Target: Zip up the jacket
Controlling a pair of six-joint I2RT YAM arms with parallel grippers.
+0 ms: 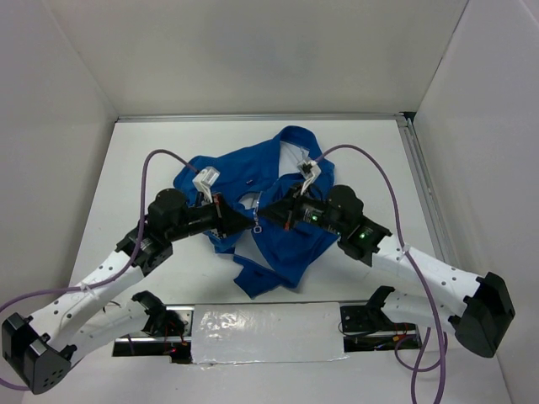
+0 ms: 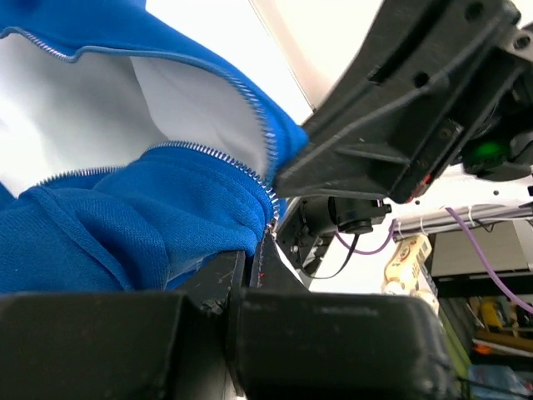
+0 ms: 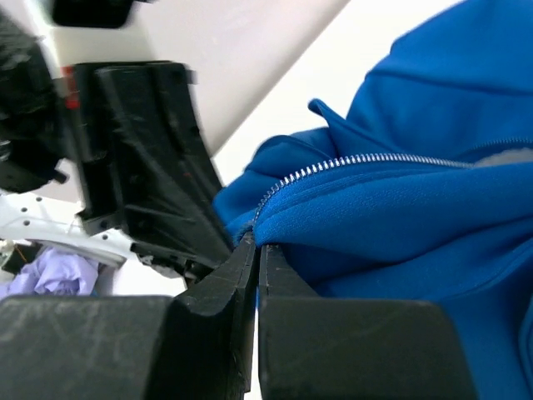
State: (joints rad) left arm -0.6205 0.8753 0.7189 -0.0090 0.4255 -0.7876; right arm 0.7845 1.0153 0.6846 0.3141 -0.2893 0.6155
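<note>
Left gripper (image 2: 252, 260) and right gripper (image 3: 256, 250) meet tip to tip, each pinched tight on the blue jacket (image 1: 286, 246), apparently at the bottom end of its zipper (image 3: 366, 158).

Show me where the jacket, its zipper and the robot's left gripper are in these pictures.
jacket (image 1: 282, 257), top view, on plain blue fabric at its near side.
zipper (image 2: 208, 153), left wrist view, on the row of pale teeth.
left gripper (image 2: 254, 265), left wrist view, where its closed fingertips meet.

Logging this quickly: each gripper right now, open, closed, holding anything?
Left gripper: closed on the jacket at its zipper end.
Right gripper: closed on the jacket beside the zipper.
</note>
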